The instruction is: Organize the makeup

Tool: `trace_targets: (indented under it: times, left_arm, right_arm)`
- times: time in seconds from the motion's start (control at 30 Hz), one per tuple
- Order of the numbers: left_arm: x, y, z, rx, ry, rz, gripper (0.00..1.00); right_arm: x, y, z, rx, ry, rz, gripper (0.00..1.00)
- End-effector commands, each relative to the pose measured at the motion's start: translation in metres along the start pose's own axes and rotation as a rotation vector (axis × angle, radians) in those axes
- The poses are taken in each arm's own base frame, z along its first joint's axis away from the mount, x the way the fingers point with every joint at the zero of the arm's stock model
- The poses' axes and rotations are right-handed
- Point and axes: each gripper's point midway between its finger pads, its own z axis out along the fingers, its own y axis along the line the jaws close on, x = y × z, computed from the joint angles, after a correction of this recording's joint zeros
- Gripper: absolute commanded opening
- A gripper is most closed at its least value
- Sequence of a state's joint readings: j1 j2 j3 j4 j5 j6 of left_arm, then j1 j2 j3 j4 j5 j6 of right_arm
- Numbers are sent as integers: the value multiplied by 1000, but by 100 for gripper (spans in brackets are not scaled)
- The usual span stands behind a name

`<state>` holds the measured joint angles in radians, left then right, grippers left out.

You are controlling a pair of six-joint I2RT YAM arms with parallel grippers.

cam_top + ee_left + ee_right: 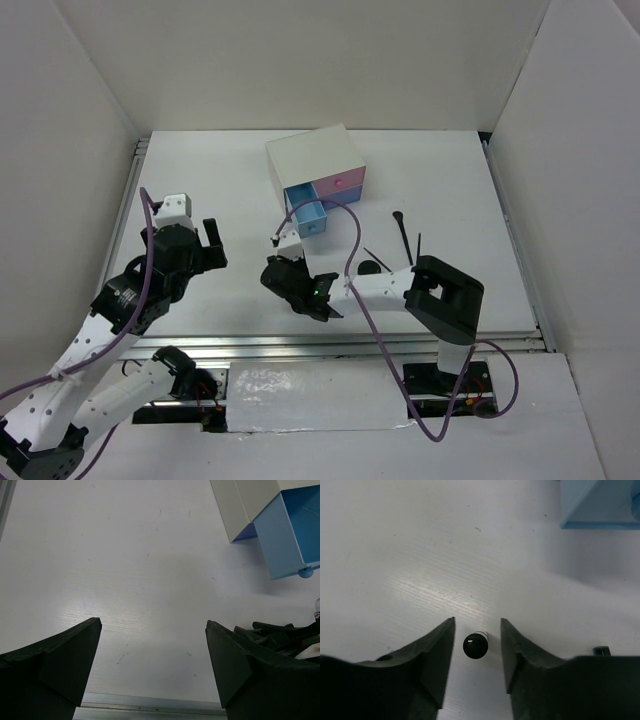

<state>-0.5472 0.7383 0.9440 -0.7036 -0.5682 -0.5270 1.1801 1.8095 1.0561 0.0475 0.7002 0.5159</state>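
Observation:
A small dark tube [475, 646] stands upright on the white table, seen end-on between the fingers of my right gripper [477, 622]. The jaws are open and stand on either side of it without touching. In the top view my right gripper [285, 268] is low over the table in front of the blue drawer and hides the tube. A black brush [400, 230], thin black sticks [417, 246] and a round black jar [372, 266] lie right of it. My left gripper [211, 246] is open and empty. The blue compact is out of view.
A white box [312, 152] stands at the back middle, with a shut pink drawer [340, 186] and a pulled-out blue drawer [308, 218], also in the left wrist view [295, 535]. White walls close in both sides. A metal rail [350, 345] runs along the near edge.

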Motion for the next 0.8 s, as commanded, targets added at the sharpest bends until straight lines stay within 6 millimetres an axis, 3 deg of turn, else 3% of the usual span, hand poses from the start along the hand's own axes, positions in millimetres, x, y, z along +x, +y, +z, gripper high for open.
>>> trace_targets:
  times: [0.0,0.07,0.1,0.13,0.2,0.27,0.33,0.4,0.5,0.53,0.57,0.6,0.77]
  left_arm:
    - [-6,-1,-1,-4,-23,-11,99]
    - [-6,-1,-1,-4,-21,-11,99]
    - [-5,-1,0,-6,-20,-9,99]
    - [-5,-1,0,-7,-18,-9,99]
    - [-5,-1,0,-7,-19,-8,99]
    - [-5,-2,0,-3,-19,-8,99]
    - [-5,-3,0,-1,-17,-5,99]
    - [-5,-3,0,-1,-17,-4,99]
    - [-4,-2,1,-5,-11,-3,99]
    - [-5,-1,1,-11,-14,-6,99]
    - [-4,-1,1,-12,-12,-4,99]
    - [-6,1,-1,-18,-21,-12,99]
    - [-8,2,-4,-7,-39,-23,100]
  right_arm:
    - [-25,11,7,2,-73,26,44]
    - [-27,11,8,10,-77,33,32]
    - [-27,10,7,13,-75,34,19]
    - [-31,9,4,15,-83,42,14]
    - [-33,8,-2,14,-84,53,13]
    - [-52,6,-18,11,-112,69,13]
    - [-79,8,-37,-13,-130,84,12]
    - [-113,11,-56,-47,-119,62,2]
    - [-156,1,-64,-69,-56,24,0]
    - [-155,2,-60,-96,-8,9,0]
    - [-160,-11,-56,-71,19,-8,0]
    - [-174,-13,-56,-72,2,2,0]
    - [-201,-36,-48,-53,21,-2,0]
